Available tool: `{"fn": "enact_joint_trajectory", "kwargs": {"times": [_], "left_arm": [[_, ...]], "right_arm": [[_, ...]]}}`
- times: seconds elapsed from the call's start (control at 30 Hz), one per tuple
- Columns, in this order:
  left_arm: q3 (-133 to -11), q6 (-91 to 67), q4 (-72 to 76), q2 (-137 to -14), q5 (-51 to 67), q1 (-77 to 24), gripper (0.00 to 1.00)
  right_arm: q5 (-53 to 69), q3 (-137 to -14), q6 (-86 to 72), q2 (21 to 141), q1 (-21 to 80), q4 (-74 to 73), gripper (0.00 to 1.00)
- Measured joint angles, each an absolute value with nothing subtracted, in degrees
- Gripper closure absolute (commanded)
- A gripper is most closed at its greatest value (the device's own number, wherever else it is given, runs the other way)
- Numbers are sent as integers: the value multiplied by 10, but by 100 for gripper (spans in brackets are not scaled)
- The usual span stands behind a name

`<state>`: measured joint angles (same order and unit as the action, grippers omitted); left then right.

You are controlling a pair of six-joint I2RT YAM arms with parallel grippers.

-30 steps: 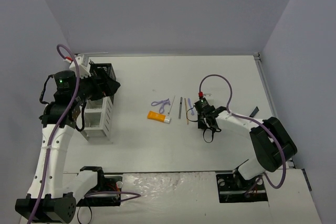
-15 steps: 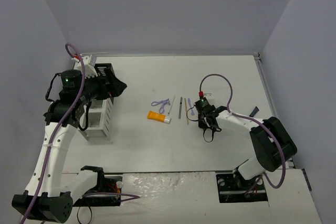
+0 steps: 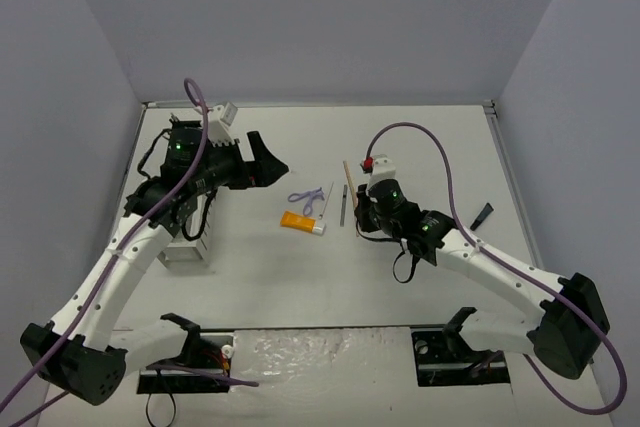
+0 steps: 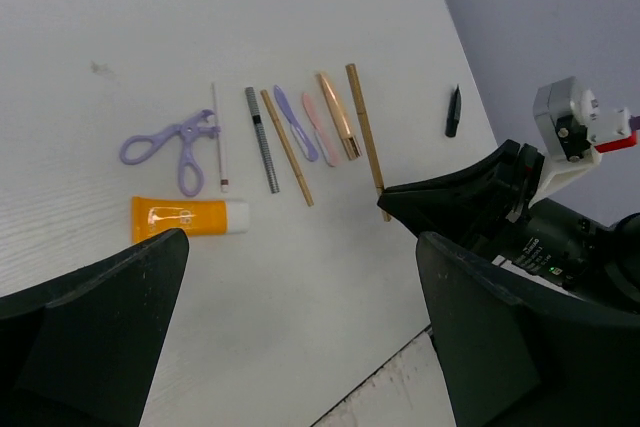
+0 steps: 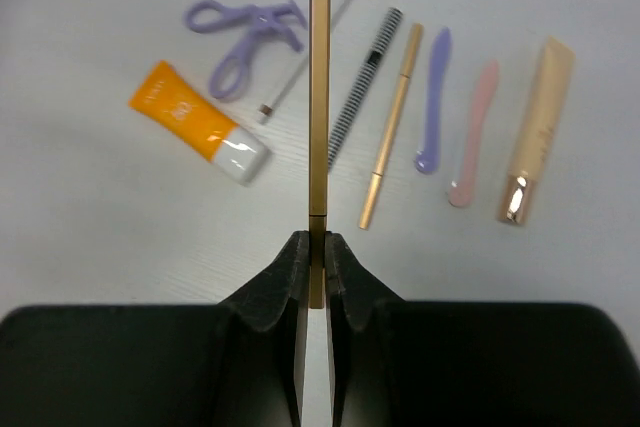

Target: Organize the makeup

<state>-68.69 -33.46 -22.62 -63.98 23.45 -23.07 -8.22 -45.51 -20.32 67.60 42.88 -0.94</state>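
Note:
The makeup lies in a row at mid-table: an orange tube, a purple looped tool, a striped pencil, a gold pencil, purple and pink spatulas, and a tan stick. My right gripper is shut on a long tan pencil, held above the row and pointing away. My left gripper hangs open and empty above the table, left of the row.
The black-and-white rack stands at the left, mostly hidden under my left arm. A small black piece lies alone at the right. Grey walls close in the table on three sides.
My right gripper shut on the tan pencil and lifted it off the table. My left arm swung right from the rack toward the middle, still open.

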Motion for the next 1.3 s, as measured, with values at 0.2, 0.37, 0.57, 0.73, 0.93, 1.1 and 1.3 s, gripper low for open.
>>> {"fn": "enact_joint_trajectory", "kwargs": {"times": [0.2,0.37,0.57,0.73,0.93,1.1,1.3], "left_arm": [[-693,-357,-196,-680,201,-301,3],[-706,-378,-162,-701,170,-337,7],[-717,-396,-131,-729,141,-366,29],[-717,-404,-123,-749,127,-378,56],[-717,-411,-115,-756,114,-382,90],[-717,-413,-109,-758,105,-382,100],[-717,-412,-98,-764,100,-383,100]], "right_arm": [[-31,-459,-169,660,457,59,100],[8,-459,-151,658,474,115,100],[37,-459,-148,657,481,164,100],[47,-458,-149,653,481,183,100],[56,-446,-149,646,481,208,100],[56,-437,-151,646,481,226,92],[56,-435,-150,646,481,229,34]]}}
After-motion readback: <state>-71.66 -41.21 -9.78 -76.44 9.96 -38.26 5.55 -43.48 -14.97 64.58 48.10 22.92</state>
